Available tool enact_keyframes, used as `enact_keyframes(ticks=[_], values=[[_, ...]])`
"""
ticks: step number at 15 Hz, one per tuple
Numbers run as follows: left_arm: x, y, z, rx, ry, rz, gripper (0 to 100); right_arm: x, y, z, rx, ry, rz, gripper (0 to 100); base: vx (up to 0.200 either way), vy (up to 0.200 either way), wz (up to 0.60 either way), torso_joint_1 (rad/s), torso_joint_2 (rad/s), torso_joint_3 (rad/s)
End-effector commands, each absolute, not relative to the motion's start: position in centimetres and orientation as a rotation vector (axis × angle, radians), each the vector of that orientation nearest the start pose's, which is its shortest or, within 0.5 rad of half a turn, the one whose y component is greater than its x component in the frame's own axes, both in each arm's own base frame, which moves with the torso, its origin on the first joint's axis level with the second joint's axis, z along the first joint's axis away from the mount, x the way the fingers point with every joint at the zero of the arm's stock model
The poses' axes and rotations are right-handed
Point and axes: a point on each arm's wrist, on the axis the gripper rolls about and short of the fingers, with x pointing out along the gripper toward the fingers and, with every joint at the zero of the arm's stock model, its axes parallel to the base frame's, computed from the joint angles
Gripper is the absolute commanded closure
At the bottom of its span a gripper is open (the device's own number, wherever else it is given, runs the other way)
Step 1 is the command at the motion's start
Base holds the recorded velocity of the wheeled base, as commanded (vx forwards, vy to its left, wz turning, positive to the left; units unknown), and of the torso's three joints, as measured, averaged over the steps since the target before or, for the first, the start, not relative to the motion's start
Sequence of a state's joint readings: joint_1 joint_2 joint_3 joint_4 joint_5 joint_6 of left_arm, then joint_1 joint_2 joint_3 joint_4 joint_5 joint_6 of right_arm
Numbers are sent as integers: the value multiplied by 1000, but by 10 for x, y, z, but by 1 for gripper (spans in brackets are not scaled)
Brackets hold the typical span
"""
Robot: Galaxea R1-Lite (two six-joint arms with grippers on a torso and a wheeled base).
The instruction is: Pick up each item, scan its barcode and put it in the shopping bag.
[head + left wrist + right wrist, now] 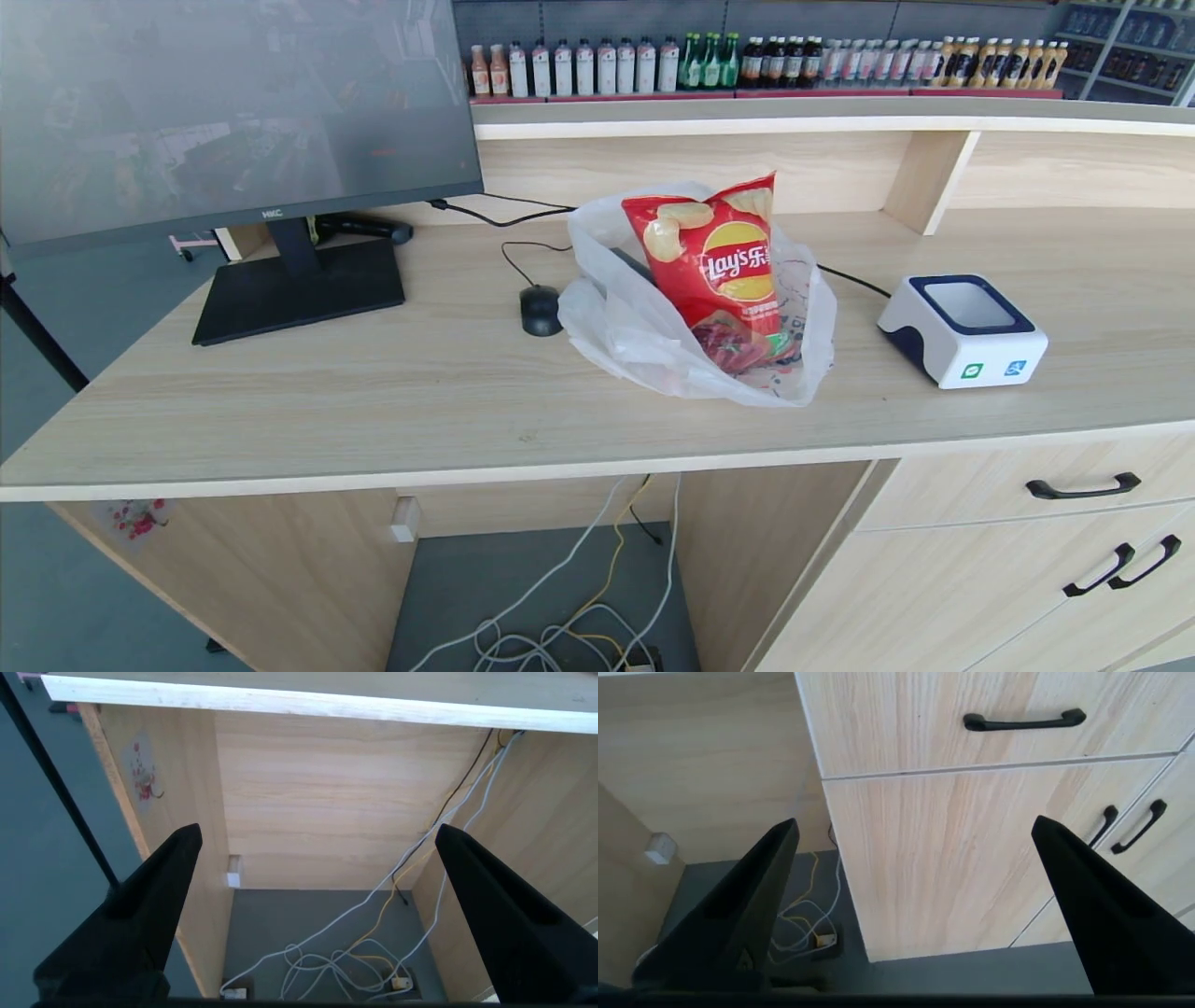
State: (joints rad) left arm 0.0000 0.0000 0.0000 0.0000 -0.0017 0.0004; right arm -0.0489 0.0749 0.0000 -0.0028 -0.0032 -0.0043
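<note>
Above L end effector (316,833), R end effector (913,823), both spread: chips (709,271) in shopping bag (635,338)

On the table (373,392), the chip bag (714,271) stands in the shopping bag (635,336); the scanner (962,331) sits right, the mouse (541,310) and monitor (233,103) left.
</note>
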Motion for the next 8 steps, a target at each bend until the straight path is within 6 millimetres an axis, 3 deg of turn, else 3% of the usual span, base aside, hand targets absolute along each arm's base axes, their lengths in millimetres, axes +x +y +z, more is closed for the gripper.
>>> enact_keyframes(ticks=[1, 3, 8], values=[[-23, 0, 75, 0, 0, -2, 0, -17, 1, 77, -3, 75, -52, 0, 0, 0, 0, 0, 0, 0], [-23, 0, 75, -2, 0, -2, 0, -17, 1, 77, -3, 75, -52, 0, 0, 0, 0, 0, 0, 0], [-23, 0, 75, -8, 0, 0, 0, -17, 1, 77, -3, 75, -52, 0, 0, -200, 0, 8, 7, 1]])
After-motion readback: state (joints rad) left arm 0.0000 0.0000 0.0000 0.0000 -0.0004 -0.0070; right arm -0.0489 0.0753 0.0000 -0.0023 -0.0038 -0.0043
